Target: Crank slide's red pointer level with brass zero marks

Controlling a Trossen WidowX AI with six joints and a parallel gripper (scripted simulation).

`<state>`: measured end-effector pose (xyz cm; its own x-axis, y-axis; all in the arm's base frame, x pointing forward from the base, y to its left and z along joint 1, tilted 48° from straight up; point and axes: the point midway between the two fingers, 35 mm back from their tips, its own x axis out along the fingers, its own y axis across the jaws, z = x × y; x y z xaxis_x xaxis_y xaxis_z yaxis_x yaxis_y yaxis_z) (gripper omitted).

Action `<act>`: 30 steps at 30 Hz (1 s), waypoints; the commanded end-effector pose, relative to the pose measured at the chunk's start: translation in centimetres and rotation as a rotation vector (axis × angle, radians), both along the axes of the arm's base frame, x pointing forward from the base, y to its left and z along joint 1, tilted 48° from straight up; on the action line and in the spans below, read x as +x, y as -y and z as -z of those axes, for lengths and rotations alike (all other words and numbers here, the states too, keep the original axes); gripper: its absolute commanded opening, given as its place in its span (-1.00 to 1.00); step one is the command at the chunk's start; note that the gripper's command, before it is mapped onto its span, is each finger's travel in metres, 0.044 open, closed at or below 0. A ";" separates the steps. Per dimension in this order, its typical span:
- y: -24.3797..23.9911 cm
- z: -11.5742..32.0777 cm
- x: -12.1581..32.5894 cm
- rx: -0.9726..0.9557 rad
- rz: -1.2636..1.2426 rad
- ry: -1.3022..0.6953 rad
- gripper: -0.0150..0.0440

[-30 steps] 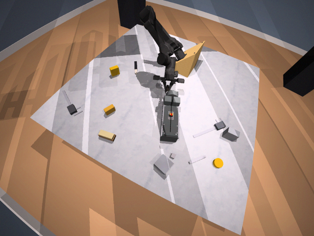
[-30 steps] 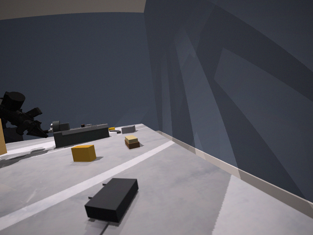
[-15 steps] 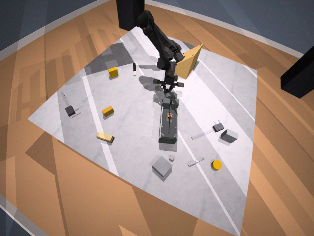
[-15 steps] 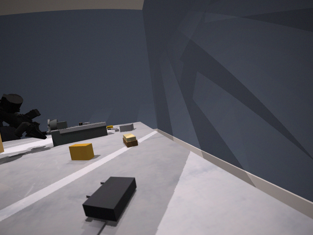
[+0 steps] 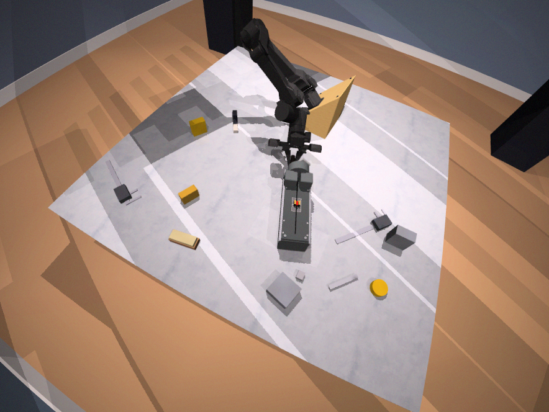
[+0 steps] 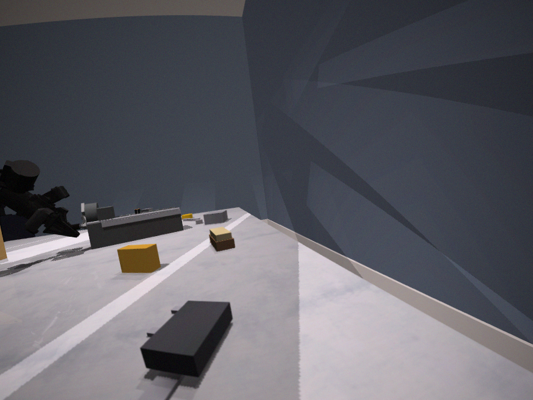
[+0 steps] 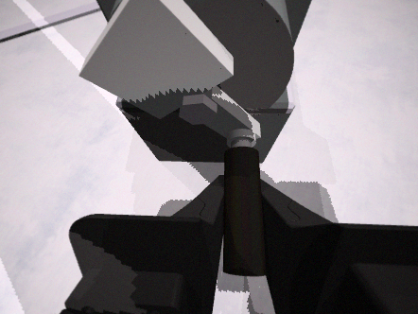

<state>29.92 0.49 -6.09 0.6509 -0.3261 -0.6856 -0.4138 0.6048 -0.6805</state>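
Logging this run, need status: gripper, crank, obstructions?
Gripper shut on crank handle. Red pointer near zero marks, exact level unreadable. Nothing seen blocking the handle; its underside is hidden.

One arm, one machine, two yellow blocks, two black pronged pieces and one yellow disc are visible.

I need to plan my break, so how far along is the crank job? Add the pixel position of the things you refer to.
Already done: the end effector [image 5: 294, 158] [image 7: 236, 183] is shut on the dark brown cylindrical handle [image 7: 242, 236]. In hand: turning the crank, apparently. Left: confirming the small red pointer [image 5: 297, 203] is level, which I can't tell, then letting go.
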 end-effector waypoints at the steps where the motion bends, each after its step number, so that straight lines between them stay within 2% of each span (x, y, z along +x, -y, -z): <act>1: 0.0 0.0 0.0 0.000 0.000 0.000 -0.49; 3: 0.0 0.0 0.0 0.000 0.000 0.000 -0.49; 20: 0.0 0.0 0.0 0.000 0.000 0.000 1.00; 30: -2.3 -1.9 0.2 0.004 0.001 -0.002 1.00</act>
<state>29.65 1.87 -5.19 0.6376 -0.3263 -0.6979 -0.4263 0.6052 -0.6723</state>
